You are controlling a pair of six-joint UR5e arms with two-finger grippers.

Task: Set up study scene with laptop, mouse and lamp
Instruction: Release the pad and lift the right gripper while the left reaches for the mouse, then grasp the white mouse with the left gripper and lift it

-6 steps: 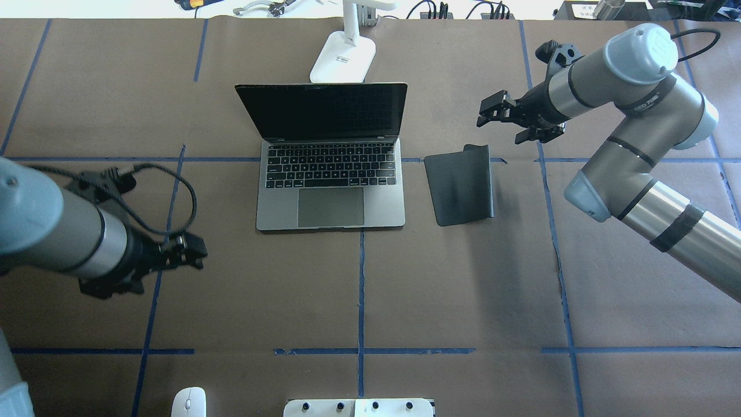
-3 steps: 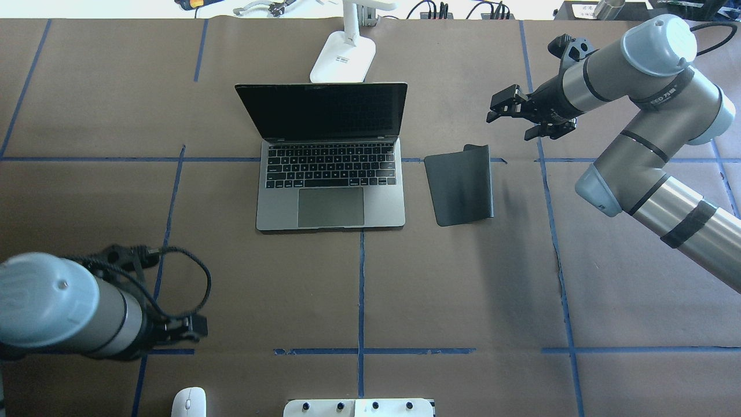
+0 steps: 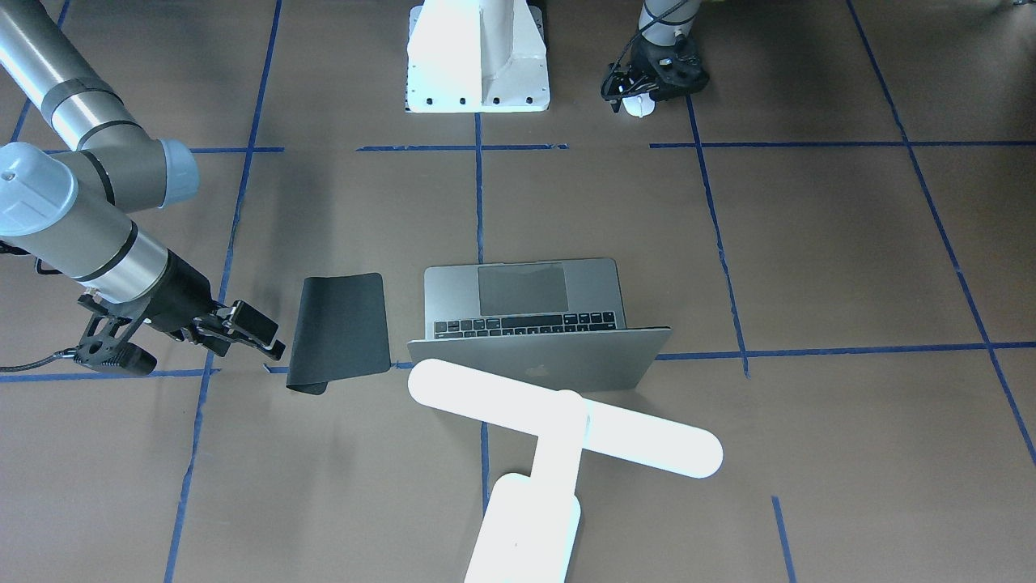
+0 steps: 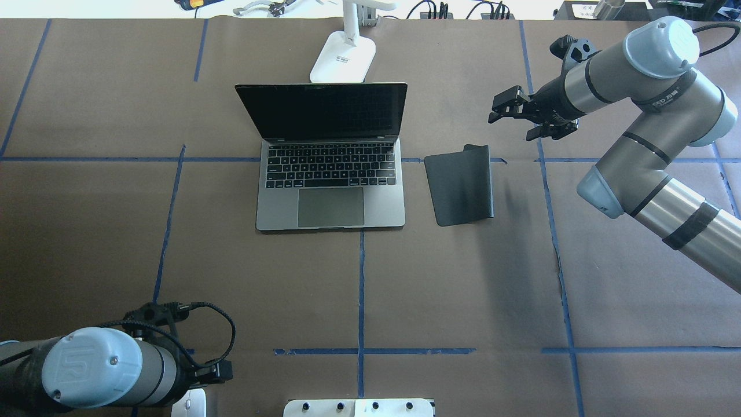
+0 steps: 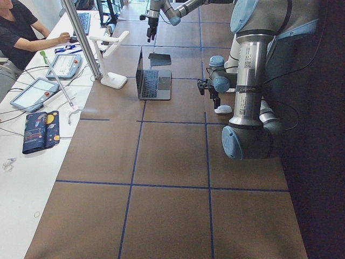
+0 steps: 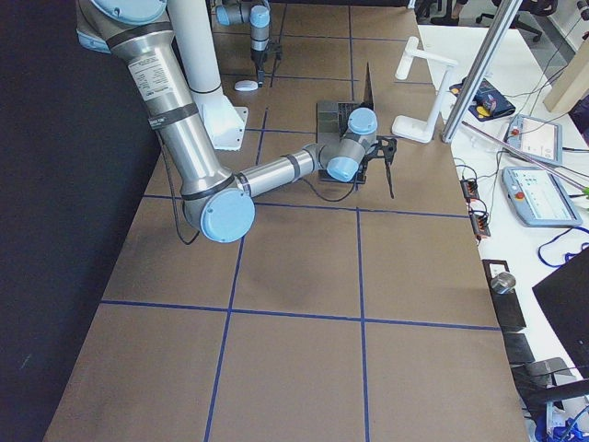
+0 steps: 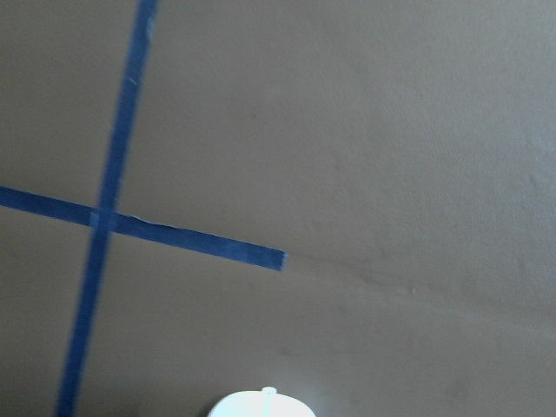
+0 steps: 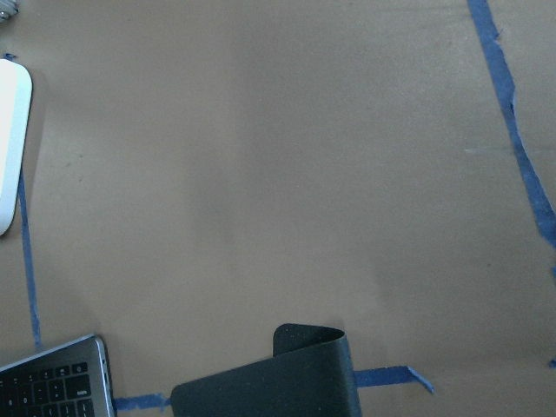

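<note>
Two pincers hang over the bench point(image 4: 463, 289); the right pincer point(image 4: 510, 124) gapes empty at 1 o'clock of the mouse pad point(image 4: 461, 185); the left pincer point(image 3: 639, 91) hovers above the mouse point(image 4: 191, 402), its spread unclear; the mouse lies at 7 o'clock of the open laptop point(image 4: 330, 174); the lamp point(image 4: 343, 57) stands at its 12 o'clock.

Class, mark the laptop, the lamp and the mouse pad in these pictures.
laptop point(image 4: 330, 207), overhead view, on its trackpad.
lamp point(image 3: 558, 444), front-facing view, on the arm under the bar head.
mouse pad point(image 4: 460, 188), overhead view, on its flat middle.
</note>
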